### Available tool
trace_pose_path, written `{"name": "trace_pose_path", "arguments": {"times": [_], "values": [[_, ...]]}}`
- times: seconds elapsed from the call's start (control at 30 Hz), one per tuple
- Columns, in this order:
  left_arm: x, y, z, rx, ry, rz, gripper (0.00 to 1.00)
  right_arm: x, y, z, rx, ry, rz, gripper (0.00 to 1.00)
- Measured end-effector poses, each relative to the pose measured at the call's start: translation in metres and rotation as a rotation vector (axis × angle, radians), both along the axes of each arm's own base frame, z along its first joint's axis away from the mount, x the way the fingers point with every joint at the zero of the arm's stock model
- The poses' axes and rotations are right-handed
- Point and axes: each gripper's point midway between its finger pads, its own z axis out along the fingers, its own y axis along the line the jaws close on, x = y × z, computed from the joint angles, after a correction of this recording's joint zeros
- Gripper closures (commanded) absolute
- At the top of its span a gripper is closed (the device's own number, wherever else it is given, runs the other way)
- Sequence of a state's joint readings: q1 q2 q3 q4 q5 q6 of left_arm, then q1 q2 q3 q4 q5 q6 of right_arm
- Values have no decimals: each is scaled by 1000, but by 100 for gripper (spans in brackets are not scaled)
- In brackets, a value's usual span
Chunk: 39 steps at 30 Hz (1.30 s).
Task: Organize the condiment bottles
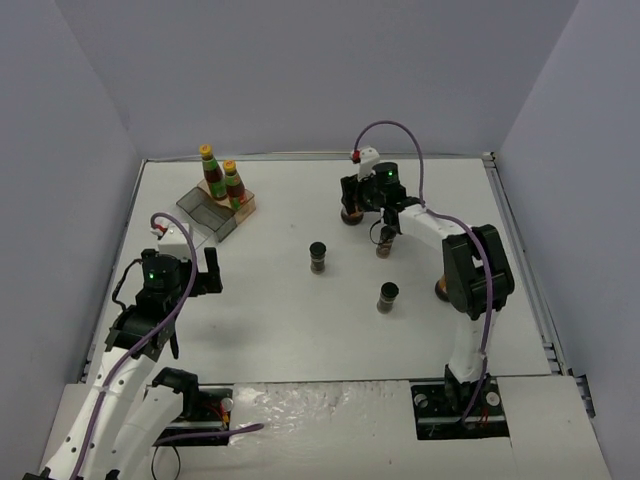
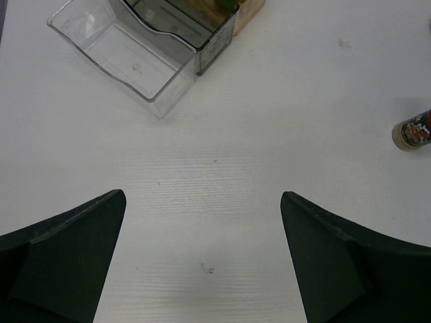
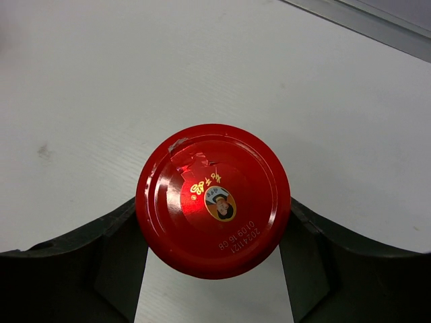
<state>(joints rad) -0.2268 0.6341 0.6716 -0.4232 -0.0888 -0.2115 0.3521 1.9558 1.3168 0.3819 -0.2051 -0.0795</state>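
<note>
- Left gripper (image 2: 202, 259): fingers spread wide apart over the bare table (image 2: 222, 168), near the rack (image 2: 135, 64)
- Two yellow-capped bottles (image 1: 211, 172) stand upright on the rack's back step
- Three black-capped spice jars (image 1: 318, 257) stand scattered mid-table
- Right gripper (image 3: 213, 212): clamped on a red-lidded jar (image 3: 213, 171) standing towards the far edge

The rack (image 1: 213, 212) sits far left on the table (image 1: 300, 340), two tall bottles (image 1: 211, 170) side by side on its rear step; three spice jars (image 1: 318, 257) stand mid-table; farther back, a squat jar (image 3: 213, 200) stands between the right gripper's (image 3: 213, 208) fingers
</note>
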Motion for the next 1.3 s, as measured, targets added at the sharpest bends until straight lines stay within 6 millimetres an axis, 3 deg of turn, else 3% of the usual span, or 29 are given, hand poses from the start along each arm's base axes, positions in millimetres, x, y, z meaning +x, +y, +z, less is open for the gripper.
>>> {"name": "trace_pose_path", "arguments": {"times": [0.13,0.33,0.53,0.7,0.9,1.0,1.17,1.3], "values": [[0,3,2,5,-11,14,3,-32,65,2,-6,4,156,100],[-1,6,6,9,-25,29,3,-104,166,8,6,18,423,100],[-1,9,7,14,-30,42,3,-145,229,15,24,2,577,100],[-2,9,7,14,-33,43,3,-163,248,3,11,6,630,80],[-2,6,7,7,-32,30,3,-168,253,2,20,-9,644,24],[-1,3,7,-4,-32,16,3,-169,253,2,24,-11,644,4],[2,-8,4,-40,-4,-21,3,-177,240,12,14,-9,638,0],[12,-20,19,-71,10,-59,3,-191,217,51,15,-33,615,0]]}}
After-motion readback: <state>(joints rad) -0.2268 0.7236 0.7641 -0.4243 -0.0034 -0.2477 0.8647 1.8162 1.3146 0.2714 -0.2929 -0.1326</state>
